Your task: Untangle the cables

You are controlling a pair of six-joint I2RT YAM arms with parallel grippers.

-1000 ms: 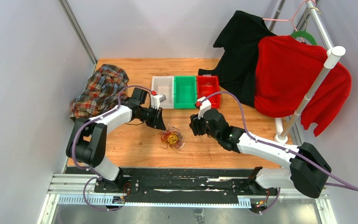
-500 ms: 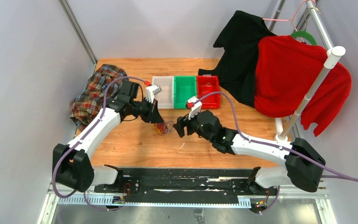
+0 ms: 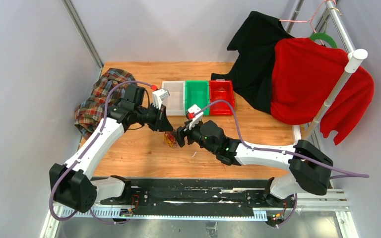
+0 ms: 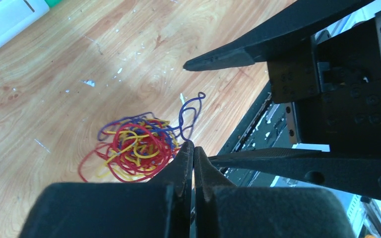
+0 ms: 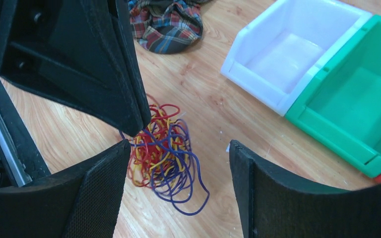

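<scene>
Hanging above the wooden table near the white bin and green bin, the cables are seen as one tangle of red, yellow and purple strands. The left gripper is pressed together, its tips holding the tangle's edge. The right gripper is spread wide just beside it, with the tangle seen between its fingers.

White arms, black joints, purple cords
</scene>
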